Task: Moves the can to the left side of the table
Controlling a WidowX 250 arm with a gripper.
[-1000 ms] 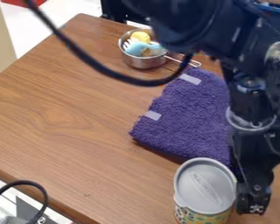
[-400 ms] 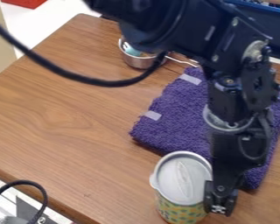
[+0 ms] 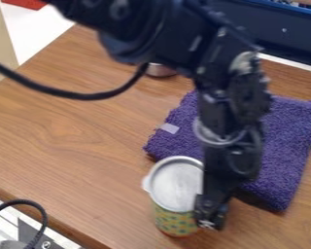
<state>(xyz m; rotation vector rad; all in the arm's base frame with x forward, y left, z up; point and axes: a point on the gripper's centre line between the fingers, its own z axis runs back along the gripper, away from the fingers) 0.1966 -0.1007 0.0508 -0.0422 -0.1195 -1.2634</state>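
The pincer (image 3: 210,216) hangs low at the right side of the can (image 3: 174,221); whether it is released or clenched, I cannot tell. The can stands just left of it on the wooden table (image 3: 67,160), grey lid up. Behind the pincer and out to its right lies the purple towel (image 3: 285,146). Farther back, a metal pot (image 3: 160,71) shows partly behind the arm (image 3: 229,97).

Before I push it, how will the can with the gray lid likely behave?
The can looks straight-sided and stiff, so it should probably keep its shape. Taller than wide, it might tip if pushed near its lid. Its round wall could let it roll if it fell over.
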